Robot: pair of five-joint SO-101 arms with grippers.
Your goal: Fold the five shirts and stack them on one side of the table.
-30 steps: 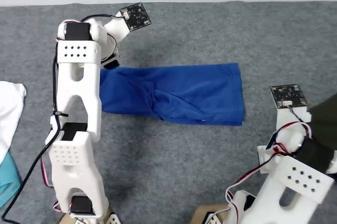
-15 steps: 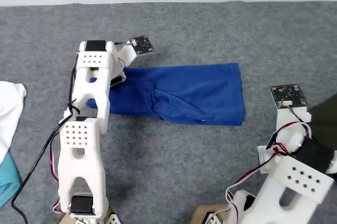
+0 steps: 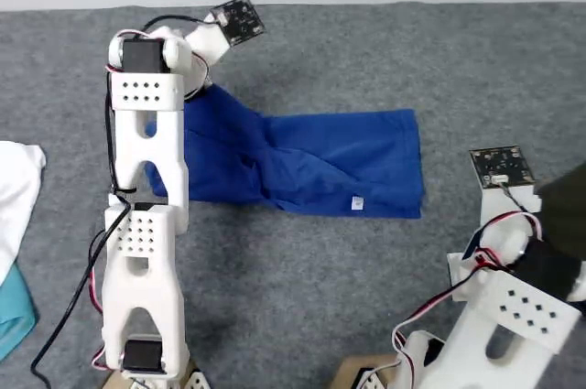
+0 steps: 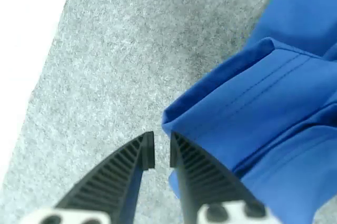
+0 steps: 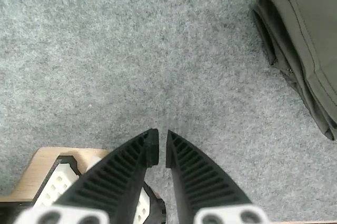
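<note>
White cloth (image 3: 14,197): at the bench's (image 3: 366,50) left edge, cut off by the frame.
Teal cloth (image 3: 11,311): just beside the white cloth, on the robot's side, also cut off by the frame.
Left arm (image 3: 142,160): stretched out from its base across the left end of the shirt (image 3: 320,165), with its wrist at the far-left part of the bench.
Left fingers (image 4: 151,153): all but closed, with only a thin slit between the tips. Grey bench shows through the slit and no cloth is seen in it. A folded hem of the shirt (image 4: 274,108) lies against the outer side of one finger.
Shirt: plain blue and folded into a long band across the middle of the bench. The right end lies flat with a straight edge. The left end is bunched and drawn up towards the far-left, under the left arm. Diagonal creases run through the middle, and a small white tag (image 3: 357,203) sits near the robot-side edge.
Right arm (image 3: 513,307): drawn back near its base, well apart from the shirt.
Right fingers (image 5: 155,150): nearly closed on nothing, above bare bench.
Olive garment (image 5: 305,34): folded in layers at the bench's right edge, near the right fingers but apart from them.
</note>
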